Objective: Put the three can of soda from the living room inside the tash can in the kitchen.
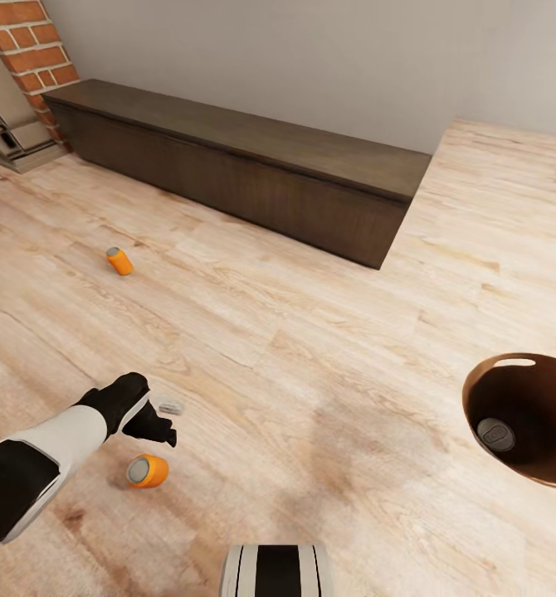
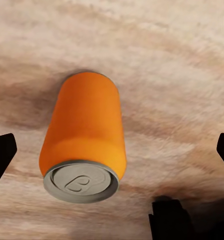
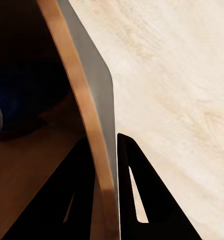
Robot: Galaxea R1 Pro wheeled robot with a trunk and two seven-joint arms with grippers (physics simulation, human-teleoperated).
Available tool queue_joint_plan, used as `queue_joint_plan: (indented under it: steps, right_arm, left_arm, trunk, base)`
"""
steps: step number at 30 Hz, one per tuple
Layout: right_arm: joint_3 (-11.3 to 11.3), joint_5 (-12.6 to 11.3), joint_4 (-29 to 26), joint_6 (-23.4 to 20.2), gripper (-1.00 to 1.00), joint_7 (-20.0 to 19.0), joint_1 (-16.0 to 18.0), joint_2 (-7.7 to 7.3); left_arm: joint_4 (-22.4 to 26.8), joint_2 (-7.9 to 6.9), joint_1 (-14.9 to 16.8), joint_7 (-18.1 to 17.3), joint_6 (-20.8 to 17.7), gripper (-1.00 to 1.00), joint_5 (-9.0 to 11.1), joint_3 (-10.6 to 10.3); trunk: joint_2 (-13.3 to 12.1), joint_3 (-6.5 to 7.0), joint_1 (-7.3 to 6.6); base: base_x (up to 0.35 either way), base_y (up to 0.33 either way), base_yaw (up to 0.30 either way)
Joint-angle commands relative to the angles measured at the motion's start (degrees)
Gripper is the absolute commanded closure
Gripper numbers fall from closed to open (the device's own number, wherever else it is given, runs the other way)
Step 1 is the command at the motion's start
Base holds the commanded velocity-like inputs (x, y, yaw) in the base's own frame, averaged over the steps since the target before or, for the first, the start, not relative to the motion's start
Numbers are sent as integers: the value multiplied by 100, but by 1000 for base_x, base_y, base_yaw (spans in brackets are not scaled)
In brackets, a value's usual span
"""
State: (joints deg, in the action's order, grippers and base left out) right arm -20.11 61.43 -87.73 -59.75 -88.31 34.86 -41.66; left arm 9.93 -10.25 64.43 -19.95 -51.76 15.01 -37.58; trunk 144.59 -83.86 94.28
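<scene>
Left gripper (image 1: 163, 420): jaws spread wide and holding nothing, poised over the near orange can (image 1: 148, 471); in the left wrist view the dark fingertips (image 2: 0, 152) stand well apart on either side of the can (image 2: 84, 136).
Right gripper (image 3: 105, 170): jaws clenched on the wall of the bin (image 3: 94, 107), one finger inside and one outside the rim.
Cans: the near orange one stands upright on the floor (image 1: 328, 332); the far orange can (image 1: 119, 260) lies well away, towards the low cabinet (image 1: 253, 170); a third can (image 1: 496, 434), silvery top up, already rests inside the bin (image 1: 477, 390).
Risk, rolling: a cylinder standing on smooth boards may topple and roll off if one finger touches first.
Risk, slipping: the painted metal skin looks slick; a grip across the curved flank could squeeze it out.
Risk, tipping: the bin hangs by a thin stretch of rim, so a jolt may tilt it and spill the can within.
Materials: pale, grained wood floor; matt dark-brown cabinet; red brick fireplace (image 1: 33, 41); bin grey outside, tan-brown inside, tapered, with a slot cut-out (image 1: 513, 362).
</scene>
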Motion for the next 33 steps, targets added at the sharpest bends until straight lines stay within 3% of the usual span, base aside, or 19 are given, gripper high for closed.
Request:
queue_joint_plan:
  steps: [1,10,20,33]
  right_arm:
    - [-1,0,1,-25,100,-37,3,0]
    - [16,7,1,-25,100,-37,3,8]
    - [16,6,1,-25,100,-37,3,8]
    - [-25,-48,-42,-25,100,-45,16,-23]
  left_arm:
    - [0,-1,0,0,0,-100,-2,1]
    - [-6,-36,0,238,12,-100,18,5]
    - [-23,-56,0,364,122,-100,21,9]
    - [-28,-56,0,368,149,-100,20,-1]
  trunk:
    - [0,0,-1]
    - [0,0,-1]
    - [14,-221,25]
    - [14,-221,25]
  base:
    - [0,0,0]
    - [0,0,0]
    - [0,0,0]
    - [0,0,0]
